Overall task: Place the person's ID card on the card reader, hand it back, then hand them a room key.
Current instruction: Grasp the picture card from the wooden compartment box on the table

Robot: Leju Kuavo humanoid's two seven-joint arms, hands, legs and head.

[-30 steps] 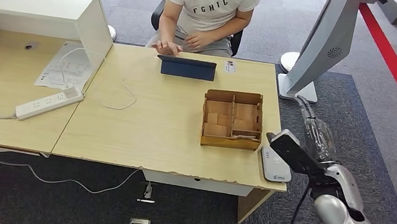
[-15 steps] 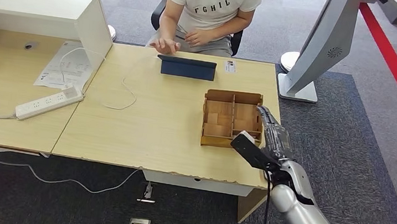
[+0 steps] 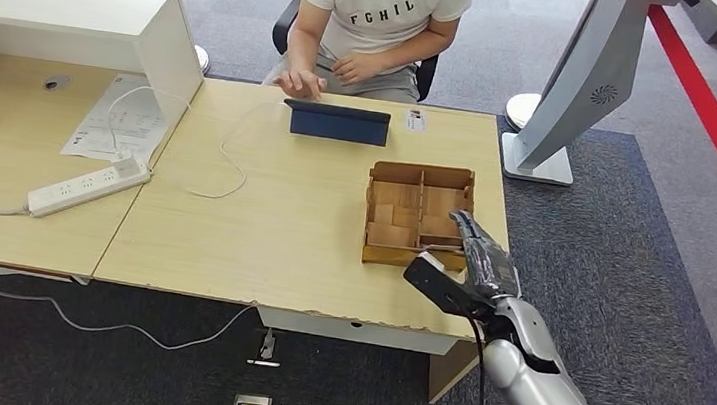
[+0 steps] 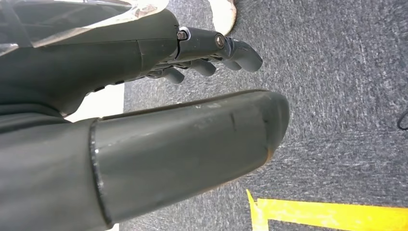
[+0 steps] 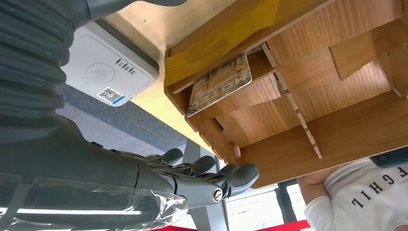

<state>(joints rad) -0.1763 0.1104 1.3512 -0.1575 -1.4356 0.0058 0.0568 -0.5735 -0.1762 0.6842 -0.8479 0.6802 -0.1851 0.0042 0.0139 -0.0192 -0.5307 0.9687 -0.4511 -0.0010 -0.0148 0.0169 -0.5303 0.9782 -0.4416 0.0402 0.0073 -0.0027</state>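
On the far left a white shelf unit [image 3: 82, 18] stands on the neighbouring desk, with a power strip [image 3: 90, 186] lying near the desk seam. Further right, on the wooden table [image 3: 261, 233], a dark tablet [image 3: 340, 123] stands propped in front of a seated person [image 3: 378, 24], whose hands are at the table's far edge. Right of the table's middle sits a wooden box [image 3: 419, 216] split into compartments, and the room key [image 5: 220, 83], a flat printed card, leans tilted in the compartment at the box's near right corner, the one closest to the white card reader [image 5: 108, 67] just beside the box. The card's long axis runs along the compartment's outer wall, one long edge down and its printed face turned towards the box's near wall. It is judged light, thin, stiff and smooth (likely slippery against hard fingertips), so the raised long edge looks the best place to pinch it, thumb on one face and fingers on the other. The right hand [image 3: 474, 260] hovers at that corner with its fingers spread and holding nothing. The left hand [image 4: 159, 96] hangs over grey carpet, fingers loosely apart and empty. An ID card lies near the table's far edge, right of the tablet.
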